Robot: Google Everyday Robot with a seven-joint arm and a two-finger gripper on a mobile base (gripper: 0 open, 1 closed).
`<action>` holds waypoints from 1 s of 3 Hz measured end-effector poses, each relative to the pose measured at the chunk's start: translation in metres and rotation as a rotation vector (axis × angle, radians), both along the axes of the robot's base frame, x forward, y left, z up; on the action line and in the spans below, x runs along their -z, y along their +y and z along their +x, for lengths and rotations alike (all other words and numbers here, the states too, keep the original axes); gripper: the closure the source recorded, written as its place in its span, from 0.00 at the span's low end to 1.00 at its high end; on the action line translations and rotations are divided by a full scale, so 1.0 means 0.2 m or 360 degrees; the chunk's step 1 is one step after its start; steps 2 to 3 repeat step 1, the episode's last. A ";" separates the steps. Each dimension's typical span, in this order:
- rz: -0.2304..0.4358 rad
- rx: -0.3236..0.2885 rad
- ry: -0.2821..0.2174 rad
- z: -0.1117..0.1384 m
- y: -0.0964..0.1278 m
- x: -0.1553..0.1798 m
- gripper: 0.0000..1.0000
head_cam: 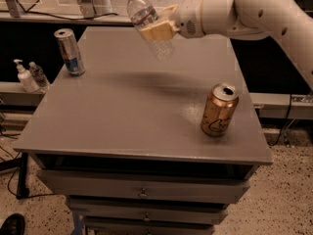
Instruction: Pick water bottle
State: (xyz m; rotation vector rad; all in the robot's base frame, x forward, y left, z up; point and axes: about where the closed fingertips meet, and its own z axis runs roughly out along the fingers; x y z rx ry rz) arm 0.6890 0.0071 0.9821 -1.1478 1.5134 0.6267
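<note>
1. The water bottle (143,14) hangs in the air above the far middle of the tabletop (132,111), tilted with its white cap up and to the left.
2. The pincer (156,29), reaching in from the right, pinches its ribbed body just below the label.
3. The pick looks almost done. A firm, even squeeze and a slow, straight rise should stop the thin plastic slipping or buckling.
4. The gold can (220,109), near right, and the silver-blue can (69,52), far left, stand well apart.

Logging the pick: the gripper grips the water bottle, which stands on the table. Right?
No. The gripper grips the water bottle, but the camera view shows the bottle in the air above the table, tilted, not standing on it.
</note>
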 end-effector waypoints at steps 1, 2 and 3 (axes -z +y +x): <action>0.0006 0.0004 -0.0013 0.01 -0.01 -0.02 1.00; 0.0006 0.0004 -0.0013 0.01 -0.01 -0.02 1.00; 0.0006 0.0004 -0.0013 0.01 -0.01 -0.02 1.00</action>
